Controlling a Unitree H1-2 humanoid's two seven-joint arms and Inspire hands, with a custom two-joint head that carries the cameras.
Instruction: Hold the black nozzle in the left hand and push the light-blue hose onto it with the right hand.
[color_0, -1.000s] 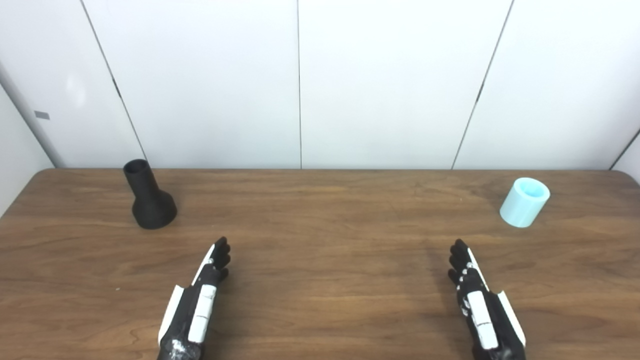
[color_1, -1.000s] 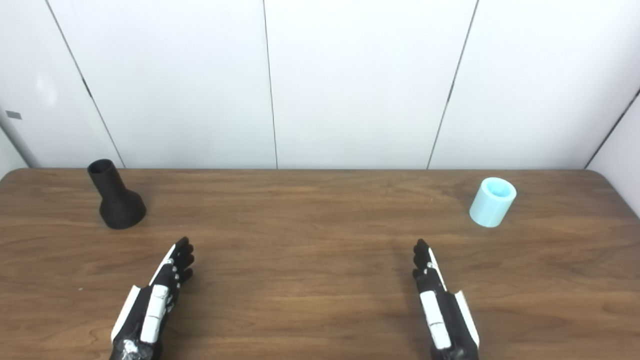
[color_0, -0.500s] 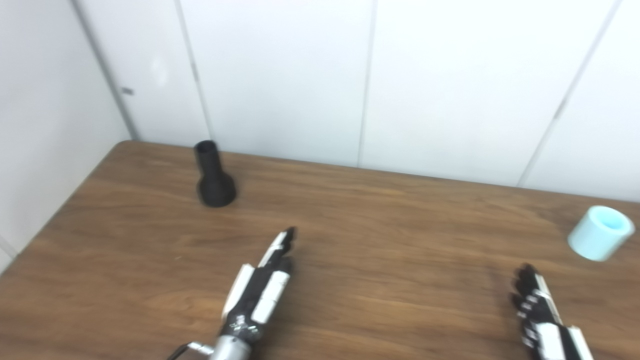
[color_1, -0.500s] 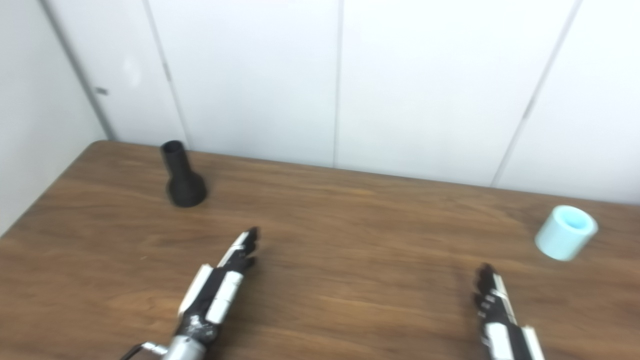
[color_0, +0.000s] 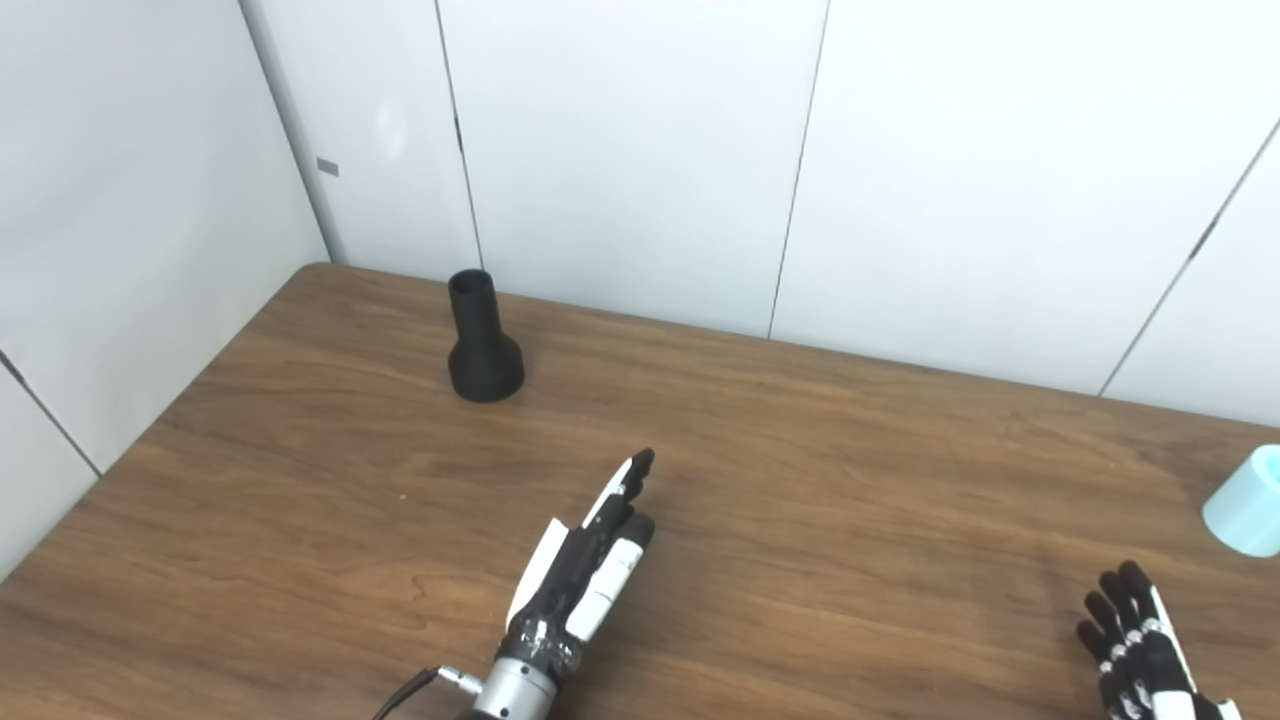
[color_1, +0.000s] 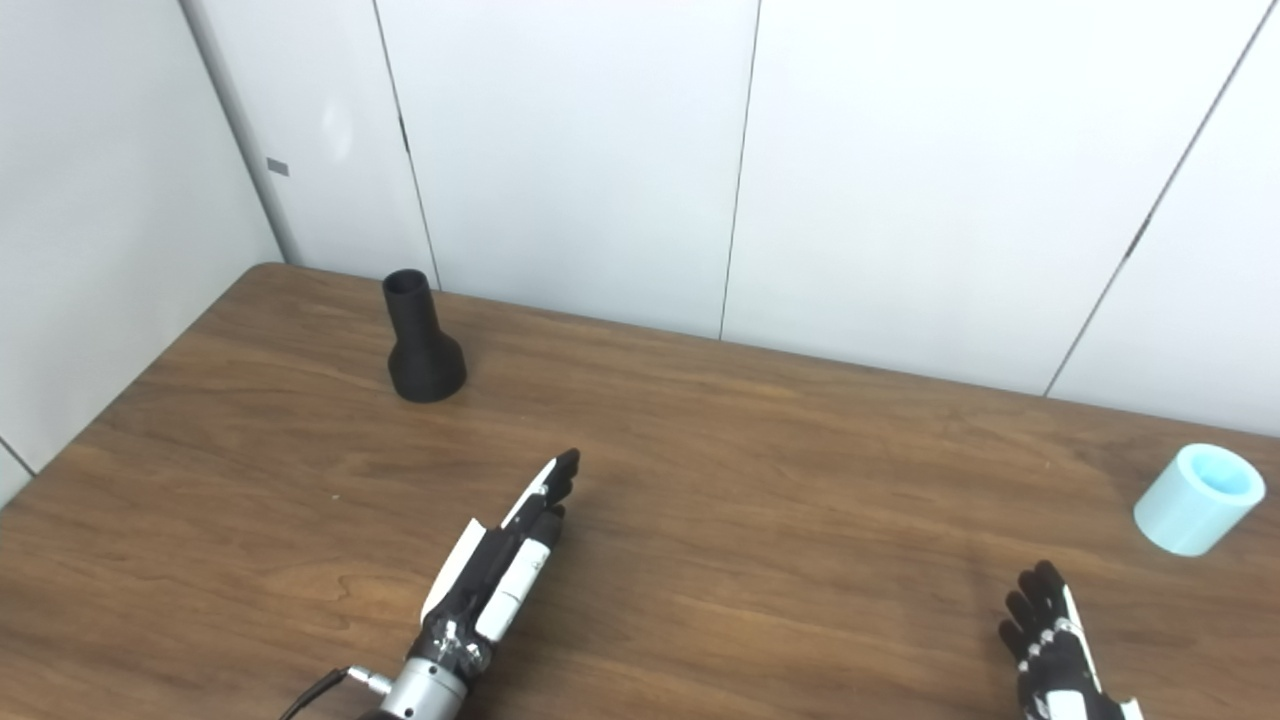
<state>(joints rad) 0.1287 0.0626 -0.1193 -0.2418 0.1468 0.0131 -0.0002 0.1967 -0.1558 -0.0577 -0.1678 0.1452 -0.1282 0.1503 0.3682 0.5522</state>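
Mostly the camera: it had turned left since a second before, so the whole scene shifted right.
Left hand (color_1: 500, 575): released, fingers straight, reaching no farther forward than before.
Black nozzle (color_1: 423, 340): upright, far left, well apart from the hand.
Light-blue hose (color_1: 1197, 499): far right, untouched.
Right hand (color_1: 1050, 640): released, waiting.
Meaning: probably the nozzle pickup was starting.

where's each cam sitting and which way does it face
Left eye view: on the head, looking down across the wooden table toward its far left corner; left hand in full, right hand at the bottom edge.
Right eye view: beside it, facing the same way; the light-blue hose shows whole.
Both share the upright black nozzle, both empty hands with fingers extended, and the white wall panels.
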